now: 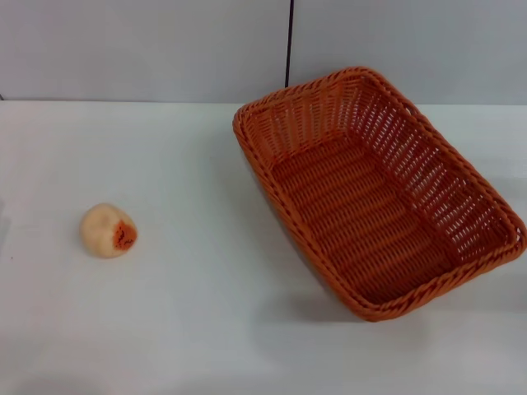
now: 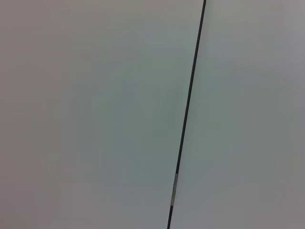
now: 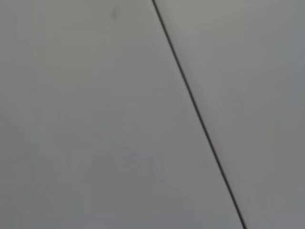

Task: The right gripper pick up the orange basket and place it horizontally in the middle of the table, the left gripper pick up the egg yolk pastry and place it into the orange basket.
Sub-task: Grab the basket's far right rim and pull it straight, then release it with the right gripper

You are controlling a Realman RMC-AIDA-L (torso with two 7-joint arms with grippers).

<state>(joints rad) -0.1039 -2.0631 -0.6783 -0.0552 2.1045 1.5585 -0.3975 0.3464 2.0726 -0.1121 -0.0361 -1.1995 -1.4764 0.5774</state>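
White bench, neither claw in view; basket sits skewed right, so grab its near rim and rotate.

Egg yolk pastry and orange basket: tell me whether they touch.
Apart. The head view shows the egg yolk pastry on the table's left side, with bare white tabletop between it and the orange basket.

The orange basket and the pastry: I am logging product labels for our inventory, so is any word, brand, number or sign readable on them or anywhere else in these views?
None: no text, label or number shows in any view.
The orange basket: plain weave, no tag.
The egg yolk pastry: unwrapped, unmarked.
The table and the wall panels: blank.
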